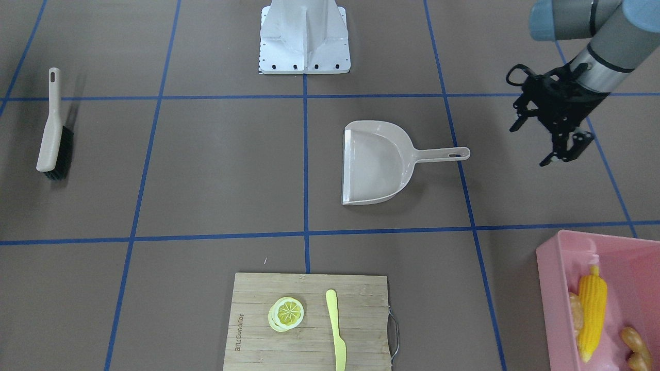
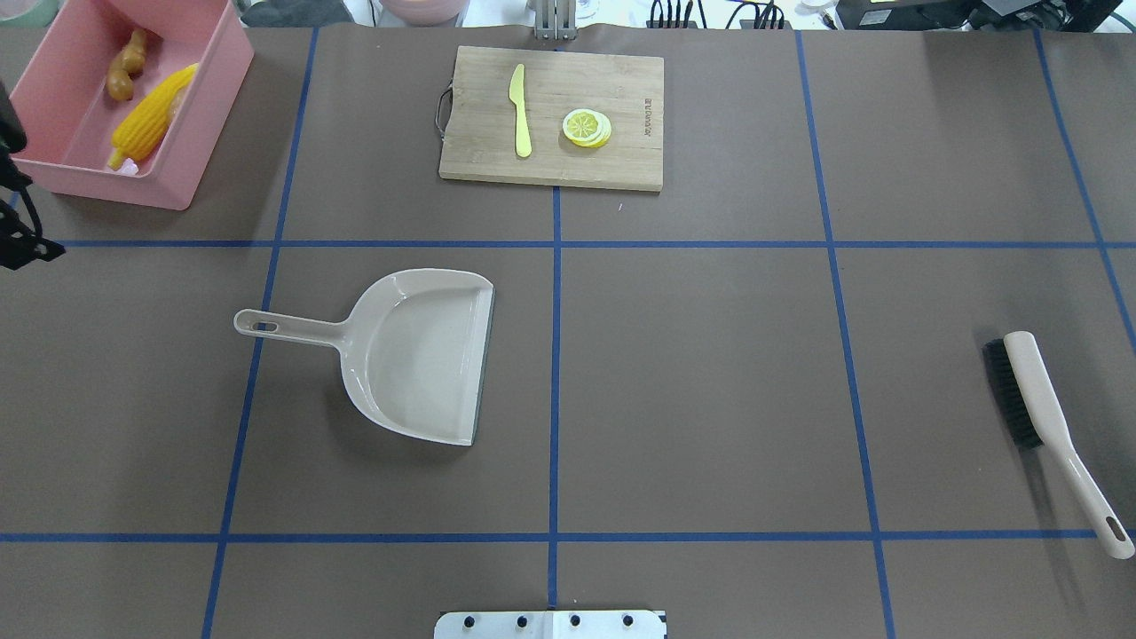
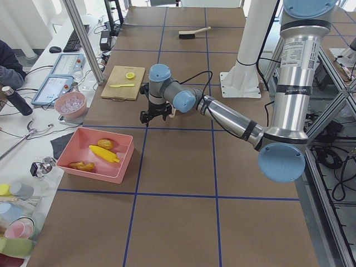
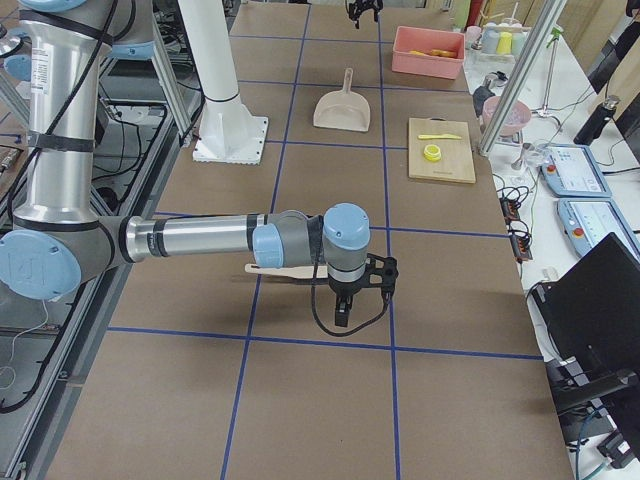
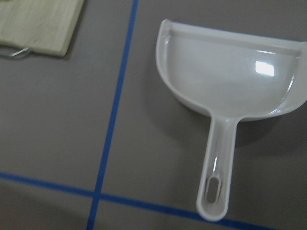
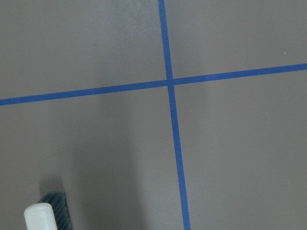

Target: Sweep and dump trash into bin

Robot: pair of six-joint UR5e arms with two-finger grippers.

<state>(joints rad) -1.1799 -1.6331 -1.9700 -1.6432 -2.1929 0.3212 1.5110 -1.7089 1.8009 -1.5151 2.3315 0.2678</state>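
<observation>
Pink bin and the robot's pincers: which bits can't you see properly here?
- Front-facing view: the bin runs off the right and bottom edges; the corn cob covers most of the brown lump.
- Overhead view: the left edge cuts off most of the left pincer.
- Exterior right view: the left pincer is too small to tell open from shut.
- Right wrist view: only the brush tip shows, at the bottom edge.

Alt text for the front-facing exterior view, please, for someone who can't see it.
An empty beige-grey plastic dustpan lies mid-table, its handle pointing toward the open, empty left gripper hovering. The long yellow corn cob and two brown toy foods lie in the large pink plastic tub at lower right; a beige hand brush lies far left.
</observation>
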